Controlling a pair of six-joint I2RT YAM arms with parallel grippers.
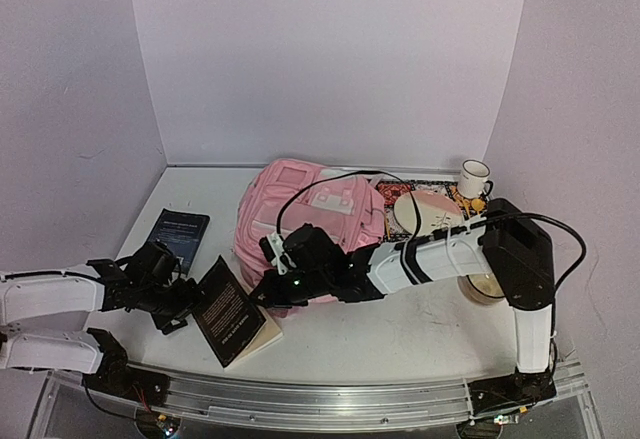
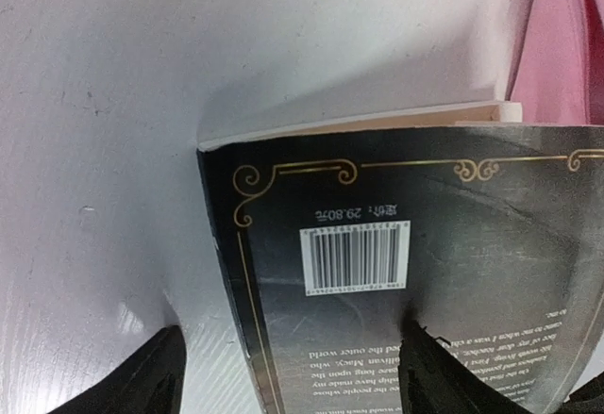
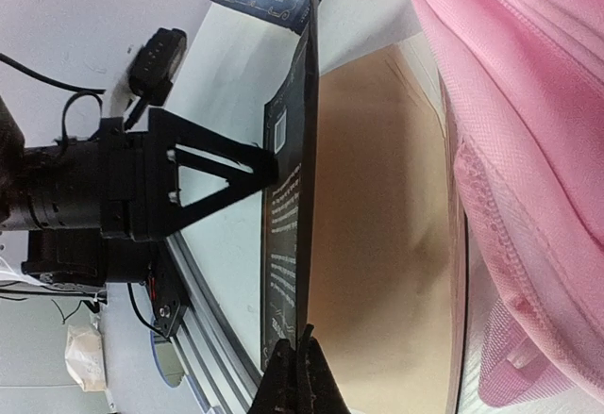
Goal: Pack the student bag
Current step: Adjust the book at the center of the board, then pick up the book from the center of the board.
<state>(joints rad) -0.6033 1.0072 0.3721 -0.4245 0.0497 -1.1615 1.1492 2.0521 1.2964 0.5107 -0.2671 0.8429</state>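
The student bag (image 1: 300, 209), a large pink backpack, lies at the middle of the table; its fabric fills the right of the right wrist view (image 3: 528, 150). A black paperback book (image 1: 228, 309) lies in front of the bag with its black cover (image 3: 288, 216) raised on edge, baring a tan page. My right gripper (image 3: 302, 376) is shut on that cover's edge. My left gripper (image 2: 283, 376) is open: the book's spine edge (image 2: 236, 273) sits between its fingers, and one fingertip (image 2: 429, 362) is on the barcode side.
A second dark book (image 1: 180, 231) lies flat at the back left. To the right of the bag are a patterned mat with a pale plate (image 1: 420, 209), a white mug (image 1: 475, 174) and a round tan thing (image 1: 485, 287) beside the right arm. The metal rail (image 1: 330, 399) runs along the near edge.
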